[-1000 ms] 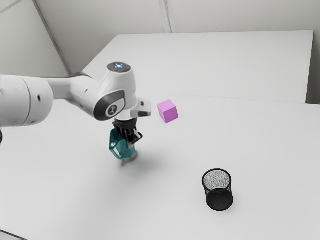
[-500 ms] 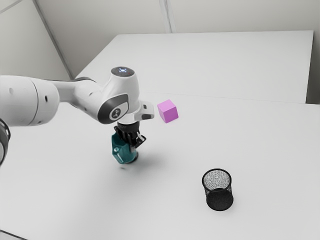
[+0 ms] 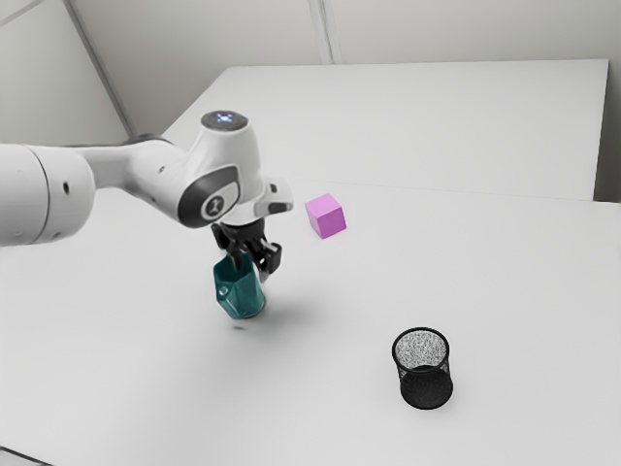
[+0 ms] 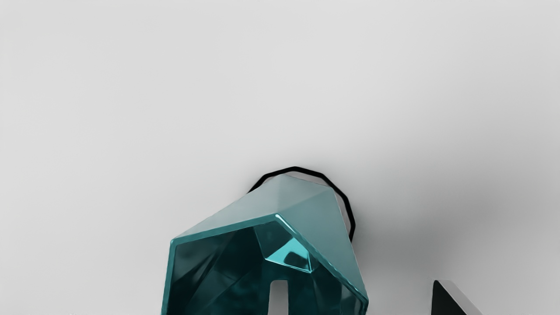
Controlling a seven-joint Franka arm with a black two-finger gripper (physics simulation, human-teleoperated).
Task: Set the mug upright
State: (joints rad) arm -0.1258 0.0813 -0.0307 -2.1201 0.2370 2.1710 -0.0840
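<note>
The mug (image 3: 243,299) is resting base-down on the worktop (image 3: 320,393), its mouth facing up toward the gripper (image 3: 254,264), though whether its base is sitting fully flat I cannot tell. The gripper is standing open, straddling the mug's wall without clamping it: 1 finger (image 4: 278,299) is reaching into the mouth, and 1 finger (image 4: 453,299) is hanging outside, apart from the wall.

The main risk, as I am judging it, is coming from that inner finger. If the hand is moving sideways before clearing the rim, the finger could be hooking the wall and tipping the mug over. If the mug is really leaning, losing the finger's support could be letting it drop onto its side; pressing down at an angle could be making the base skid.

The wrist view is revealing the space between both fingers and the wall, plus a black edge around the base. The exterior view is adding the mug's profile, the pink cube (image 3: 326,217) beyond the gripper and the black mesh cup (image 3: 425,385) well apart from the mug.
</note>
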